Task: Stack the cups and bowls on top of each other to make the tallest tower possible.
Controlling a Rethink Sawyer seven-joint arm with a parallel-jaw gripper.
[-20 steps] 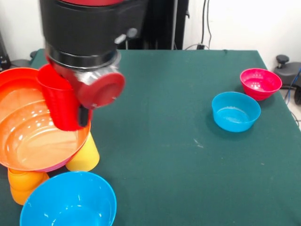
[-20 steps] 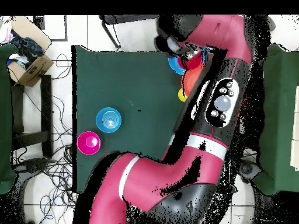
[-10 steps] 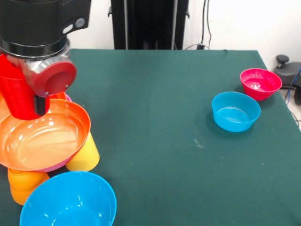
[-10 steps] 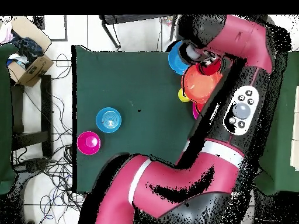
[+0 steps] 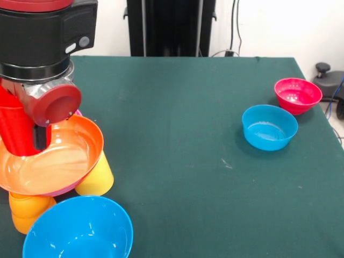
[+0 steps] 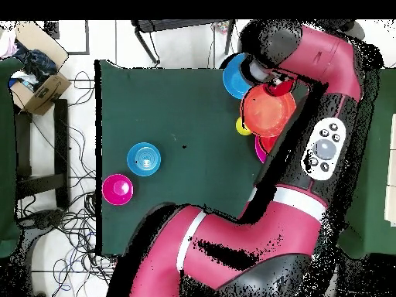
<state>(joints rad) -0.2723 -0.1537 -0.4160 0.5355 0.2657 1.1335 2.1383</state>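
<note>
My gripper (image 5: 31,141) is shut on a red cup (image 5: 14,129) and holds it upright over the left part of a wide orange bowl (image 5: 59,161). I cannot tell whether the cup touches the bowl. The orange bowl lies in a pink bowl, of which only the rim (image 5: 56,191) shows. Both rest on an upturned yellow cup (image 5: 98,178) and orange cups (image 5: 27,210). In the overhead view the red cup (image 6: 278,89) sits at the orange bowl's (image 6: 265,114) edge under the arm. A large blue bowl (image 5: 80,230) stands in front of the stack. No light blue cup shows.
A small blue bowl (image 5: 269,127) and a small magenta bowl (image 5: 297,95) stand apart at the right of the green table (image 5: 183,107). The arm's thick black and red head (image 5: 45,48) hangs over the table's left end.
The arm has carried the red cup to the picture's left across the orange bowl and lowered it a little. The bowls and other cups have not moved.
</note>
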